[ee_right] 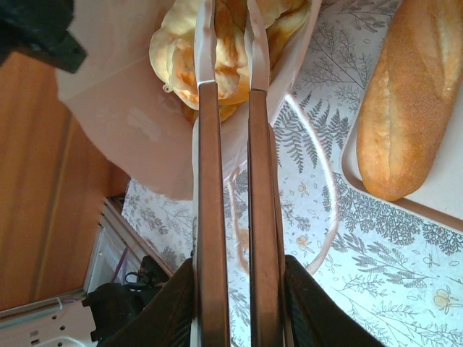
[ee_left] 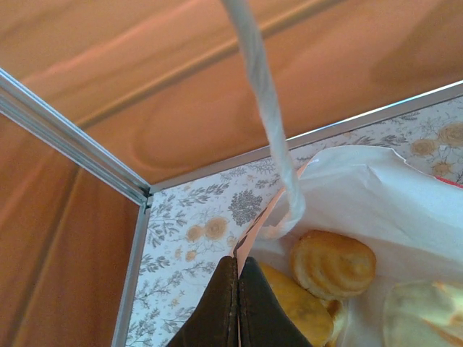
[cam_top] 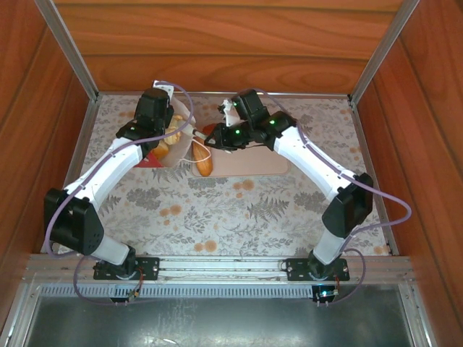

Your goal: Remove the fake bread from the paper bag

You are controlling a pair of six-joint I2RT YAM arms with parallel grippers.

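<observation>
L gripper [ee_left: 238, 275], bottom centre of L wrist view: jaws closed flat on rim of paper bag [ee_left: 376, 195]. String handle [ee_left: 268, 108] runs to top edge. Fake bread [ee_left: 333, 264] sits inside bag, lower right. R gripper [ee_right: 230, 36], bottom centre of R wrist view: fingers nearly together (narrow gap), holding tongs that reach into bag. One loaf [ee_right: 409, 94] lies on pink tray [ee_right: 441, 188], upper right, outside bag.

Bright and even from overhead, warmed by the wooden walls; only soft, faint shadows beneath the arms on the counter [cam_top: 217, 210]; dull sheen on the metal sheet [cam_top: 217, 318] at the near edge. From the left wrist, string handle [ee_left: 262, 94] blurred close to the lens; paper bag [ee_left: 376, 195] nearly washed out. From the right wrist, pale glare streaks down the tongs in the right claw [ee_right: 231, 72]; baguette [ee_right: 412, 94] brightly lit and crisp.
</observation>
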